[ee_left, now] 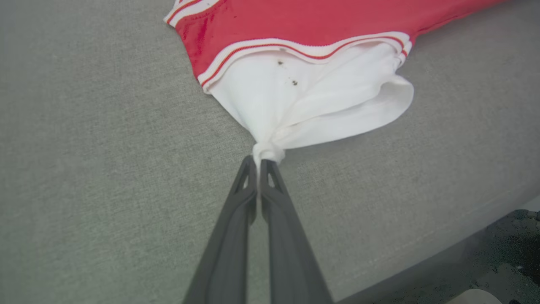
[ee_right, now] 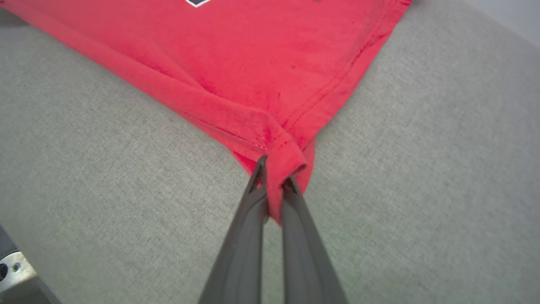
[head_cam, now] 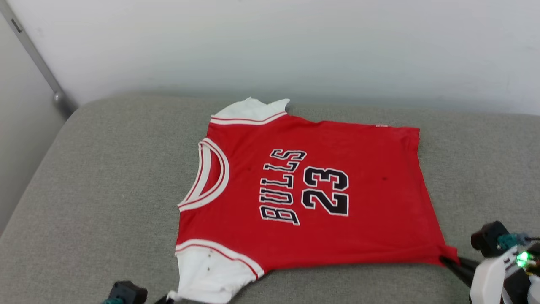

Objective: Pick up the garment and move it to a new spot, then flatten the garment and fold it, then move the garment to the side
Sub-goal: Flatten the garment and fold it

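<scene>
Shirt (head_cam: 371,198) lies spread flat on the grey cushion (head_cam: 105,177), front side up, so we cannot see its back. It is red with white short sleeves, and we can read "BULLS" and 23 on it. The neck points to our left and the bottom edge to our right. The far sleeve (head_cam: 251,110) looks crumpled at its end.

The near sleeve (head_cam: 211,270) runs off the bottom of the head view, so its end is cut off there. In the left wrist view we see that end. Our left fingers (ee_left: 238,219) are pressed together and pinch a little bunched knot of white cloth from the shirt (ee_left: 303,97). The sleeve has a few small dark spots, and we cannot tell what they are.

Our right fingers (ee_right: 247,236) pinch the near bottom corner of the shirt (ee_right: 253,63). Red cloth is squeezed between them and hangs over one tip. In the head view our right fingers (head_cam: 460,266) touch that same corner. The white arm (head_cam: 489,274) behind them, with its green light, is cut off by the picture's edge.
</scene>
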`<state>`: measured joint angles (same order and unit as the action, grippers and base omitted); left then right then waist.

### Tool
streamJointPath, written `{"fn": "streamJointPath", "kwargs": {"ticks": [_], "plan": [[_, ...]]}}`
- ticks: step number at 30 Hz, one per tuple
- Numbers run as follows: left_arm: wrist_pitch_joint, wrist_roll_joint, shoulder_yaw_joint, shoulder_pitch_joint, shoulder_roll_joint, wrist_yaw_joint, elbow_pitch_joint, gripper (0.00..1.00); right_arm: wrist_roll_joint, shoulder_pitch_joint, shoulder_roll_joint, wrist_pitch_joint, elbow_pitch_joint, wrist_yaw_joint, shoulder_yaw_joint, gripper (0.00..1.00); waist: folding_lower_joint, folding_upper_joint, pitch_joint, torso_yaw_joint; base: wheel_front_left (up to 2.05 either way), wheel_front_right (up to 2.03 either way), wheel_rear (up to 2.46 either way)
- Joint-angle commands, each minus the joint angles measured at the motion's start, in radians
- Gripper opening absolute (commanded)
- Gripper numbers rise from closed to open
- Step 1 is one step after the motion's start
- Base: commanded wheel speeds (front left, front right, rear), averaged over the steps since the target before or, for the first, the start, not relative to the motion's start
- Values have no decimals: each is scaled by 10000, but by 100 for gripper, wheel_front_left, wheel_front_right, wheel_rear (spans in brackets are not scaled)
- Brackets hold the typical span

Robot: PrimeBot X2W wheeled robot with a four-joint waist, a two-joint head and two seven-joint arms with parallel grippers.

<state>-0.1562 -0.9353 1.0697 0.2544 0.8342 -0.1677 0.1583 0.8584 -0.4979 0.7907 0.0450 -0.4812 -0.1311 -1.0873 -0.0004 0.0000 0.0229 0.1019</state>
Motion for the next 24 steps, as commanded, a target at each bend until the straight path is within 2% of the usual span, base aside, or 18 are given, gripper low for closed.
{"fn": "streamJointPath", "kwargs": {"ticks": [1,4,11,20,24], "plan": [[98,-154,92,-396,126,-158,-285,0,81,522,193,-77,184,8,142,0,4,0,-381,60,0,0,0],[308,-311,218,-879,461,-473,-861,0,145,1276,550,-240,666,9,508,0,4,0,-502,77,0,0,0],[779,-616,585,-1682,822,-868,-1776,0,22,3104,1015,-730,1658,9,1627,0,4,0,-612,80,0,0,0],[772,-198,461,-1122,833,-1055,-1914,0,-587,4528,571,-1495,2482,8,3479,0,4,0,-563,106,0,0,0],[909,195,354,-390,759,-813,-1809,0,-962,4657,316,-1826,2905,8,4423,0,4,0,-477,91,0,0,0]]}}
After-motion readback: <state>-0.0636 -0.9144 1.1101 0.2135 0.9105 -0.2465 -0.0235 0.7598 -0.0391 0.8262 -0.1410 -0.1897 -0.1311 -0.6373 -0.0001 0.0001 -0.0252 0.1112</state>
